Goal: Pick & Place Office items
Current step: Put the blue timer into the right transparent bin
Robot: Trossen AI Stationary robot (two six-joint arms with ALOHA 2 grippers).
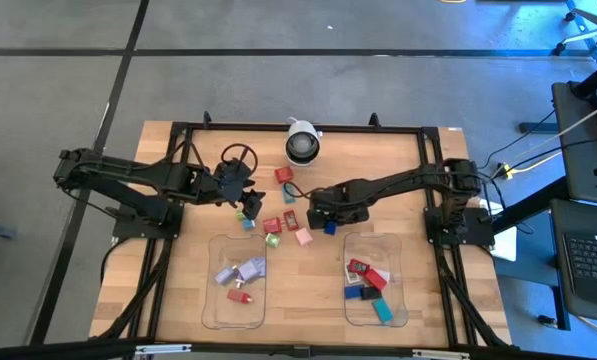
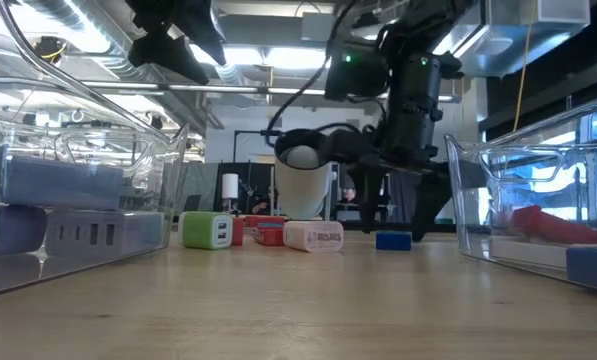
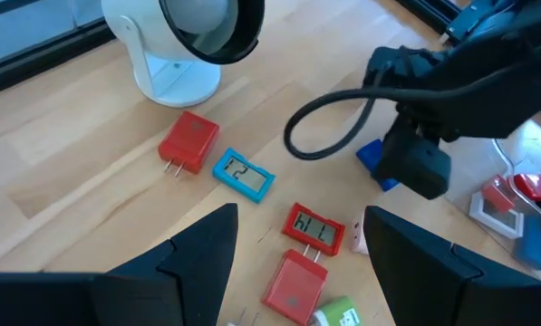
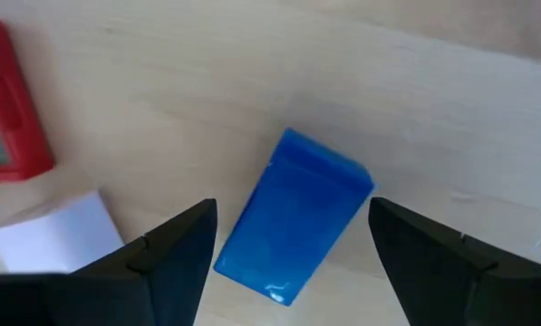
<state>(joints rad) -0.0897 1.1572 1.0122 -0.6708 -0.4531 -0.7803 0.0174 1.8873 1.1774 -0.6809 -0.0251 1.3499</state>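
Small office items lie on the table between the trays and the camera dome: red blocks (image 1: pixel 284 175), a green one (image 1: pixel 248 208), a pink one (image 1: pixel 303 237) and a blue block (image 4: pixel 294 213). My right gripper (image 4: pixel 293 249) is open, low over the blue block (image 1: pixel 329 226), one finger on each side of it and neither touching. The block lies flat on the table (image 2: pixel 393 240). My left gripper (image 3: pixel 297 235) is open and raised above the red and teal items (image 3: pixel 243 174); in the high view it is at the left of the pile (image 1: pixel 240 192).
Two clear trays stand near the front edge: the left tray (image 1: pixel 214 300) holds lilac and red items, the right tray (image 1: pixel 398 300) holds red, blue, black and teal ones. The round white-and-black camera dome (image 1: pixel 301 143) stands at the far side, a black cable loop (image 1: pixel 239 157) beside it.
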